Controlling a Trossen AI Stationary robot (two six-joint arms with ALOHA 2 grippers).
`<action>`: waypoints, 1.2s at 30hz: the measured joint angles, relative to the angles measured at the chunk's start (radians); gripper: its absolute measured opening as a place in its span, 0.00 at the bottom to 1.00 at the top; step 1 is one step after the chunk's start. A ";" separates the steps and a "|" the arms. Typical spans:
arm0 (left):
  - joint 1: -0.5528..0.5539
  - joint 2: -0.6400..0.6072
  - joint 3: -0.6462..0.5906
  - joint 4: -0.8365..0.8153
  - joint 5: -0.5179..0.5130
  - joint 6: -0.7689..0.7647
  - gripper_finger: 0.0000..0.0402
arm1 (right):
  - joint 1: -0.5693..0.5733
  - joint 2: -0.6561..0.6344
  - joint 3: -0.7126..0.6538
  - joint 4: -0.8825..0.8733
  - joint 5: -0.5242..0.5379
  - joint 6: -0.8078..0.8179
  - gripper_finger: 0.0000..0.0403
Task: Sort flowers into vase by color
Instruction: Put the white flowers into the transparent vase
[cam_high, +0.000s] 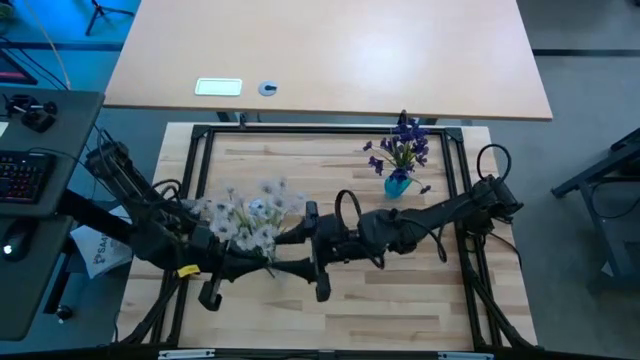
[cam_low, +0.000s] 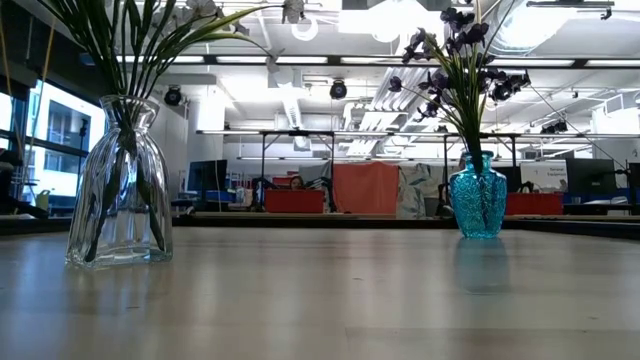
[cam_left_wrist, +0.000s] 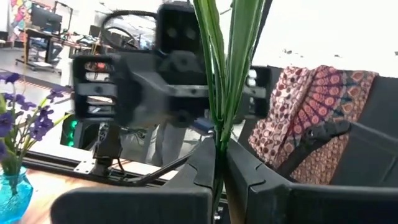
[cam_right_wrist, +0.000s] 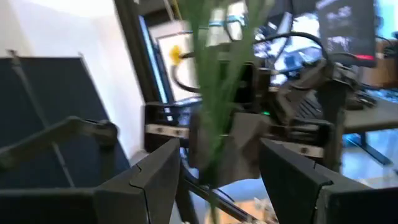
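A clear glass vase (cam_low: 120, 185) stands at the table's left with green stems in it and white blooms (cam_high: 250, 213) above. A blue vase (cam_low: 478, 195) at the far right holds purple flowers (cam_high: 402, 143). My left gripper (cam_left_wrist: 219, 146) hangs above the table's middle, shut on the green stems (cam_left_wrist: 225, 87) of a sprig. That sprig's blooms are out of the wrist views. My right gripper (cam_right_wrist: 217, 155) faces it from the right and is open. One right finger stands on each side of the same blurred stems (cam_right_wrist: 214, 93), apart from them. Neither gripper shows in the low view. My left gripper pinches the sprig's green stems low down (cam_left_wrist: 217, 134) between its two fingers (cam_left_wrist: 205, 155). The fingers lie about level, coming from the table's left, across the stems. The stems rise upright above the fingers. Their lower end hangs below the fingers.
A black frame rail (cam_high: 330, 128) runs round the wooden table. Behind it stands a second light table (cam_high: 330, 50), and a keyboard (cam_high: 20, 175) lies off to the left. Bare tabletop (cam_high: 400, 300) shows at the near right.
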 joint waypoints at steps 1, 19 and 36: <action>0.001 0.005 0.000 0.000 0.011 0.005 0.00 | -0.003 -0.001 0.010 -0.030 0.014 0.002 0.52; 0.113 0.026 0.000 -0.009 0.093 -0.013 0.00 | -0.033 0.000 0.037 -0.100 -0.010 0.024 0.52; 0.131 0.026 0.001 -0.033 0.089 -0.012 0.00 | -0.037 0.000 0.037 -0.115 -0.001 0.013 0.03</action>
